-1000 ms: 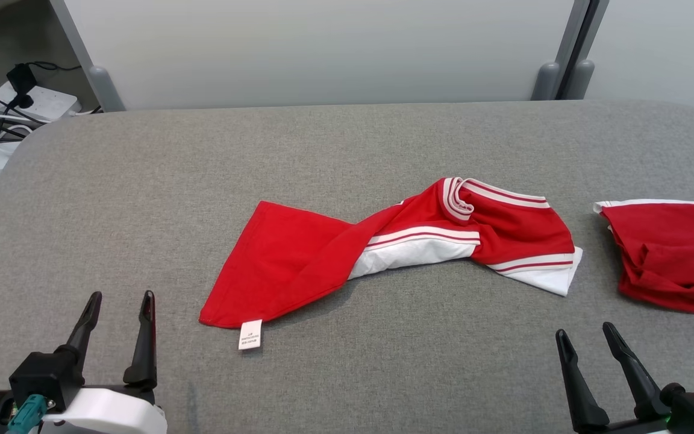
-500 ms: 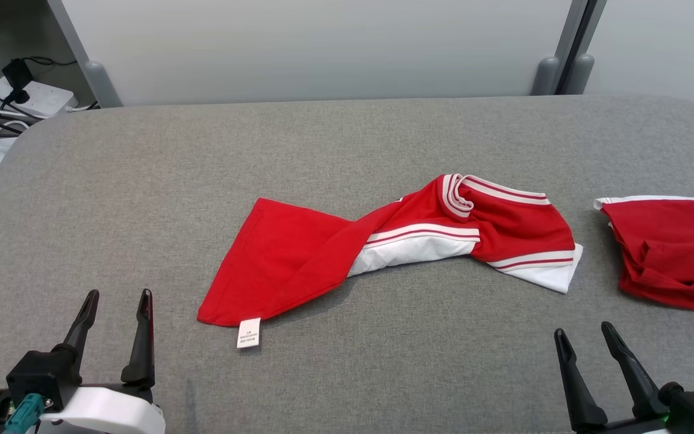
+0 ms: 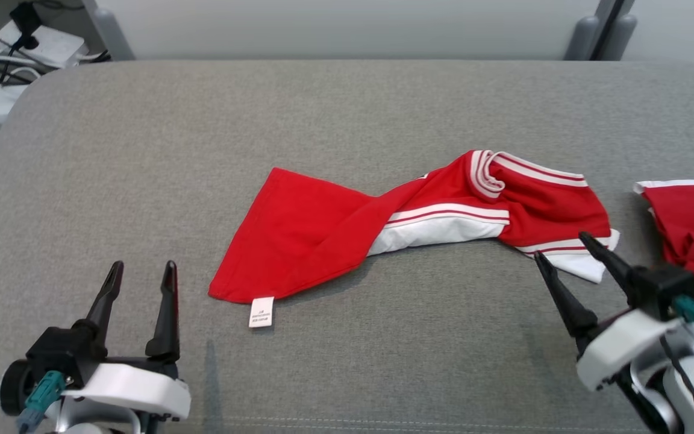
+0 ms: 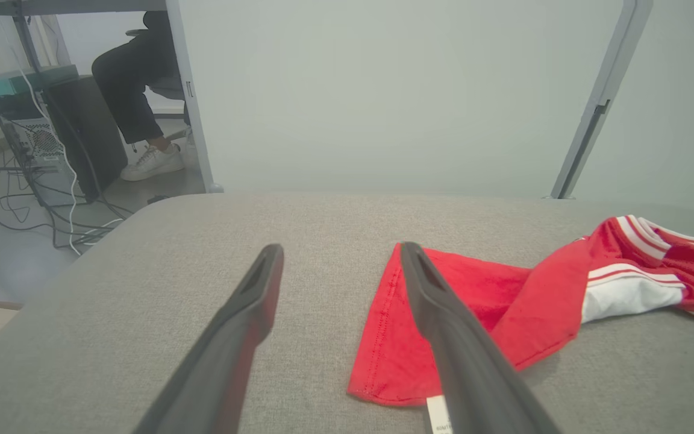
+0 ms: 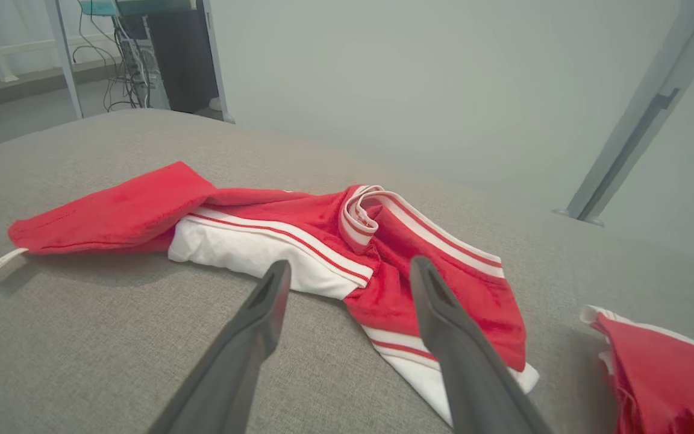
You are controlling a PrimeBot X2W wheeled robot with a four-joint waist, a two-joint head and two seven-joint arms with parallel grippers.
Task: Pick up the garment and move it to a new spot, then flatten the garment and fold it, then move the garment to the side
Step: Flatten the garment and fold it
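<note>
Garment (image 3: 323,235) twisted mid-frame; right gripper (image 3: 559,246), open and empty, aims at its striped end, likely for pickup; left gripper (image 3: 145,265) likewise open, empty.

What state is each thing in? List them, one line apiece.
twisted garment: unfolded, twisted at the middle, lying on the table, not held.
care label: sticking out from the garment's near hem, flat.
second garment: crumpled, at the table's right side.
left pincer: open, empty, apart from the garment.
right pincer: open, empty, tips near the garment's white corner.
</note>
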